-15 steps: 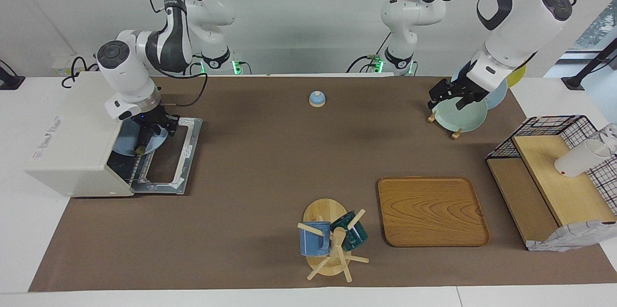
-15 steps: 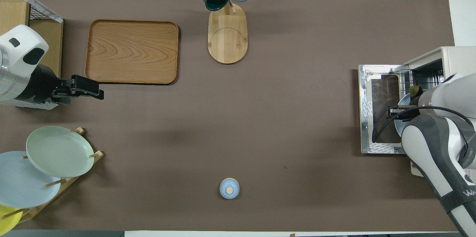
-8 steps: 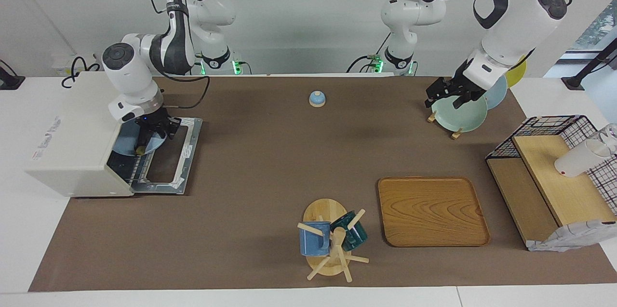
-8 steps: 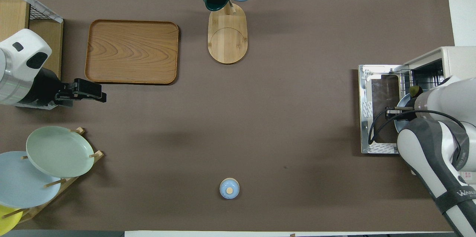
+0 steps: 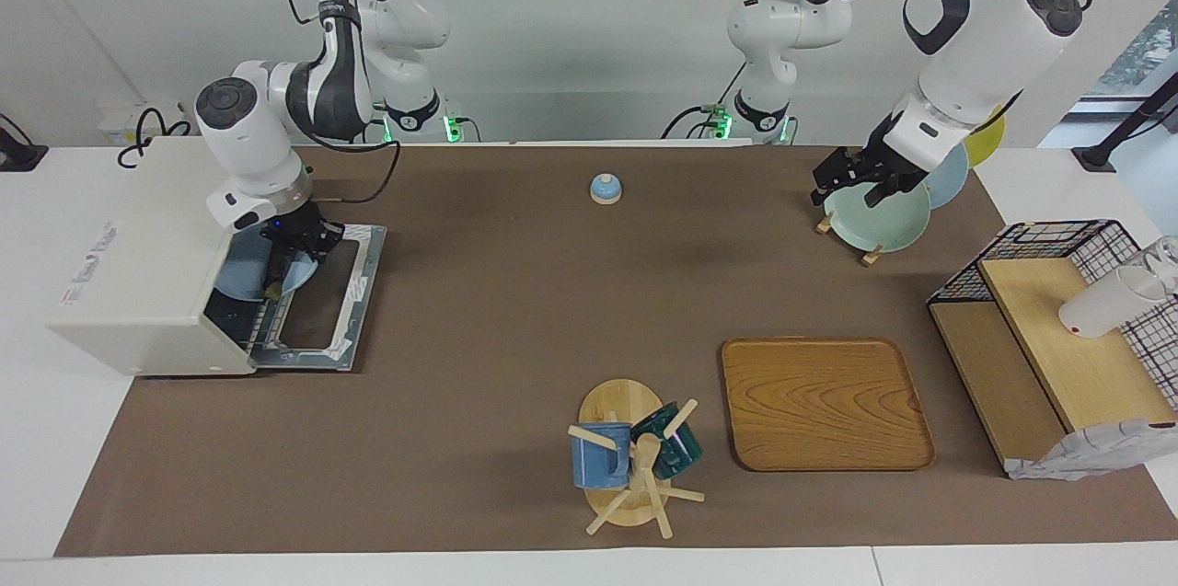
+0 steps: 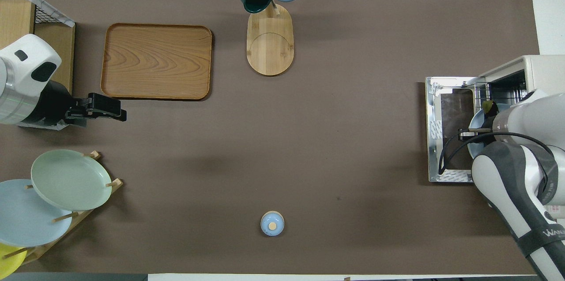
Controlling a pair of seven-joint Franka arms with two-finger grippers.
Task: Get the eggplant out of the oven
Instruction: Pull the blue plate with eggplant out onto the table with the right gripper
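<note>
Cream oven (image 5: 138,264), door down. Facing view: right gripper (image 5: 287,266) at the oven mouth, fingers closed on the blue plate's (image 5: 241,271) rim; eggplant (image 5: 272,284) on it. Left gripper (image 5: 851,184) over the plate rack, fingers spread, empty. Overhead view: eggplant (image 6: 490,107) stem tip shows beside the right arm.

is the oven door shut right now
No, the oven has its door dropped flat onto the table, with the right hand over it.

White wall (image 5: 589,25), brown-covered table (image 5: 515,310)
</note>
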